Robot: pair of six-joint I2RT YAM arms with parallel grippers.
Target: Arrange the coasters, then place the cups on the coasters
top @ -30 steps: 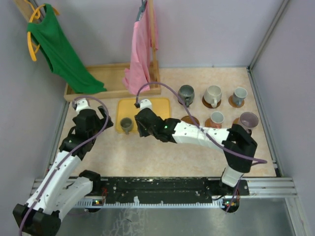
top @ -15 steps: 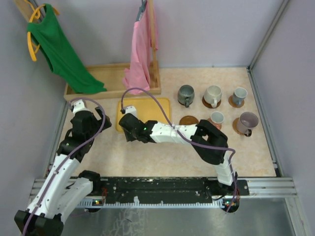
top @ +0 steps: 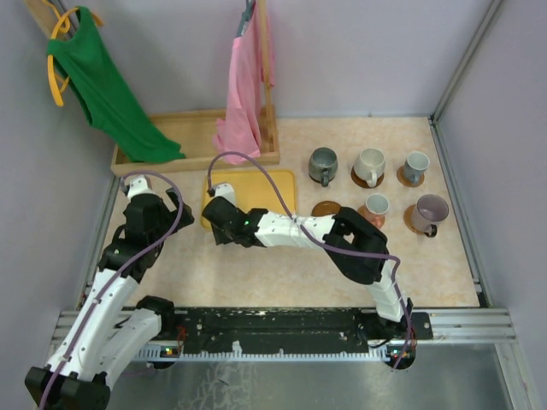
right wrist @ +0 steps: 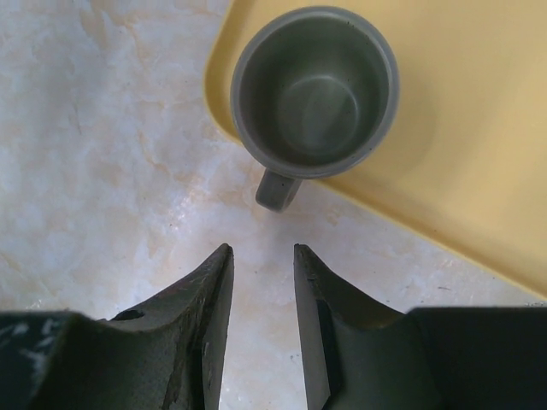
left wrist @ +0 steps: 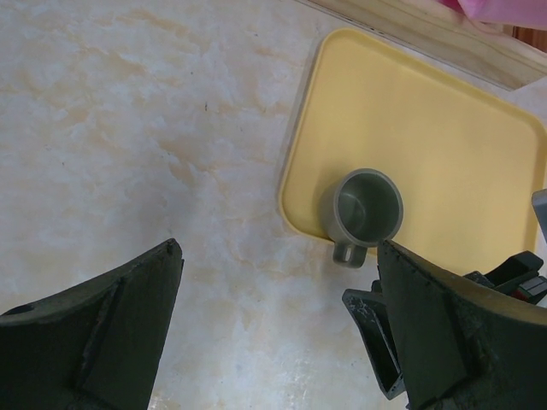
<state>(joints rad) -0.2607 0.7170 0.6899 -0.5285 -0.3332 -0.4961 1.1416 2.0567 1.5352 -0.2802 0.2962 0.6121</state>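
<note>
One second after the first top view: right arm swung left, elbow folded in over the counter (top: 222, 273), right tool (right wrist: 261, 252) now at the near-left corner of the yellow tray (right wrist: 479, 128) instead of over its middle. Hides the grey cup (right wrist: 314, 90) from above, formerly plain to see there. Left arm shifted only slightly.

As for the grey cup: stands upright on that tray corner, mouth up, long axis vertical; points its handle off the tray edge, over the counter, toward the gap of the right tool.

Right tool: fingers slightly apart, empty, just short of the handle. Left tool (left wrist: 273, 256): fingers wide apart, empty, above counter and tray edge.

Far right: dark cup (top: 323, 165), cream cup (top: 370, 164), blue-grey cup (top: 416, 165), small pale cup (top: 376, 205), mauve cup (top: 430, 211); one bare coaster (top: 327, 208) beside the small pale cup.
</note>
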